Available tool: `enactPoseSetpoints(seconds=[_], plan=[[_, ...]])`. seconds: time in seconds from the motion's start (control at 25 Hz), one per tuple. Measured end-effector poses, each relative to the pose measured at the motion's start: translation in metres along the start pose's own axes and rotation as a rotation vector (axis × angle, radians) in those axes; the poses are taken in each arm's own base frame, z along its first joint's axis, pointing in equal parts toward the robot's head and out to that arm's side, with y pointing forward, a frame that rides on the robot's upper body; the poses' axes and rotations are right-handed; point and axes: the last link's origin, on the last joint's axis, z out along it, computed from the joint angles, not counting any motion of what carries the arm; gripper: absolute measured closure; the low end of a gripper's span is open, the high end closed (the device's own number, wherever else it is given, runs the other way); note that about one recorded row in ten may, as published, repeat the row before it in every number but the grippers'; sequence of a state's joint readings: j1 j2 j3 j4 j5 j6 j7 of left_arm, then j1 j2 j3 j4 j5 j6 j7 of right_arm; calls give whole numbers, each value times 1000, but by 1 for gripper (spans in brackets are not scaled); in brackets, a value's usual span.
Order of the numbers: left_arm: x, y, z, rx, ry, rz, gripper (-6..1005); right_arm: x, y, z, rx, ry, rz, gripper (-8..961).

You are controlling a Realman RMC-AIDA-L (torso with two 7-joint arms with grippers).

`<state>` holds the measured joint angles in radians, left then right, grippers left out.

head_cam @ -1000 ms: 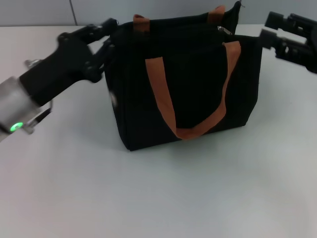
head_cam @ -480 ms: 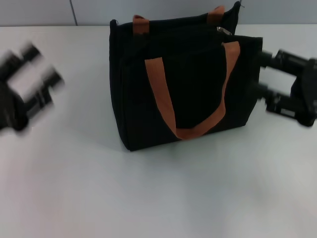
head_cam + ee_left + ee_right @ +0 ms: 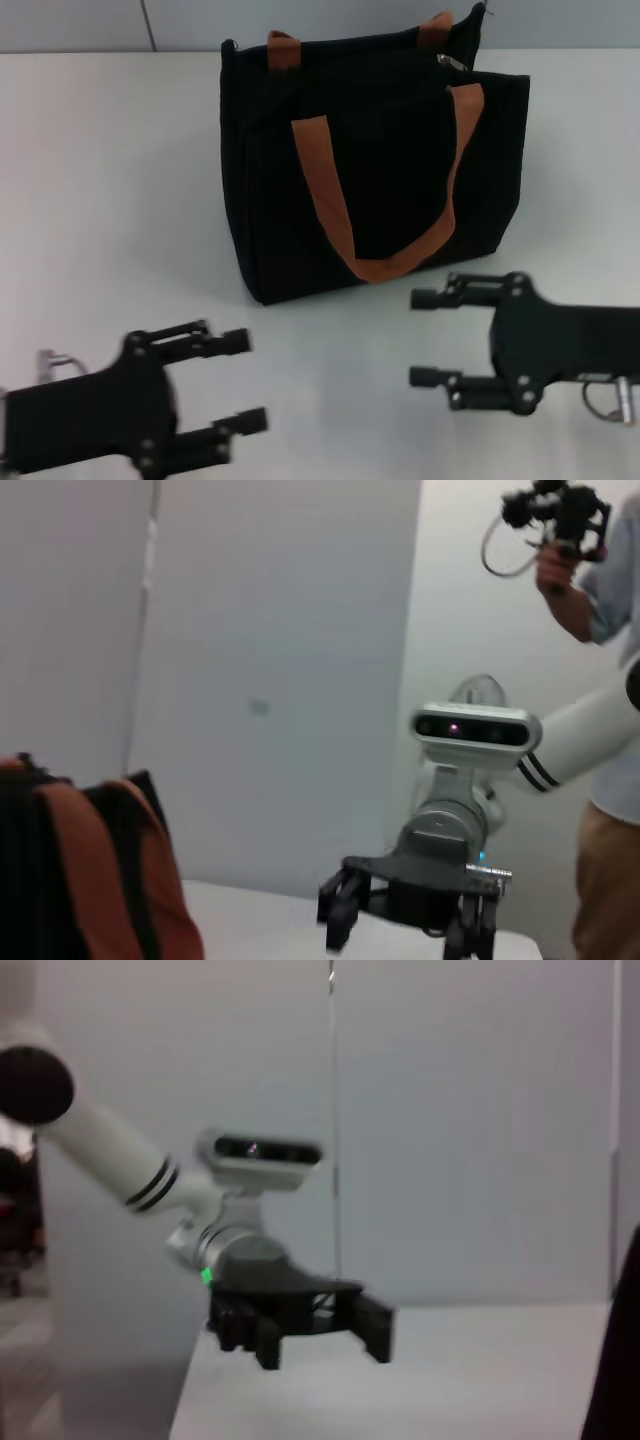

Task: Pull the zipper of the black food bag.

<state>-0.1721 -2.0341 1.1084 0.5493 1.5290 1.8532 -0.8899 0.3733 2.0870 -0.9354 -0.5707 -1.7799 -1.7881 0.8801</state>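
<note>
Bag [image 3: 375, 165] sits upright on the white table [image 3: 120, 180], toward the far middle of it in the head view, boxy black fabric with two orange-brown strap handles: the near strap [image 3: 385, 190] hangs down the front face in a loop, the far strap [image 3: 283, 47] shows as two short stubs at the back top edge. Zipper pull [image 3: 453, 63] is a small silver tab on the top edge, at the bag's right end, lying flat on the track – nothing touching it. Left gripper [image 3: 245, 385] is low at the near left of the table, well apart from the bag, fingers spread with a clear gap between them and nothing held. Right gripper [image 3: 425, 338] is at the near right, just in front of the bag's front right corner but not touching it, fingers also apart and holding nothing, tips pointing toward the robot's left. Left wrist view shows the bag's strap and a black edge close by [image 3: 60, 870], with the right gripper [image 3: 400, 920] farther off across the table, and a person [image 3: 600, 680] standing behind holding up a camera rig. Right wrist view shows the left gripper [image 3: 300, 1325] over the table – fingers spread there too – with a sliver of the bag at the frame edge [image 3: 620, 1360].
</note>
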Motion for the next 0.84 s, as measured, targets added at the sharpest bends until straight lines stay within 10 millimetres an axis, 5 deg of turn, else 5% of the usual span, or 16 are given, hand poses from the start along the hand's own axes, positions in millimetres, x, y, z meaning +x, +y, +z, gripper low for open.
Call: enactPoseSetpoints(seconds=[0.24, 0.84], plan=[[-7, -12, 25, -17, -54, 16, 333, 9, 3, 10, -31, 42, 10, 284], [-4, -22, 32, -19, -68, 37, 333, 14, 0, 12, -1, 57, 28, 284]])
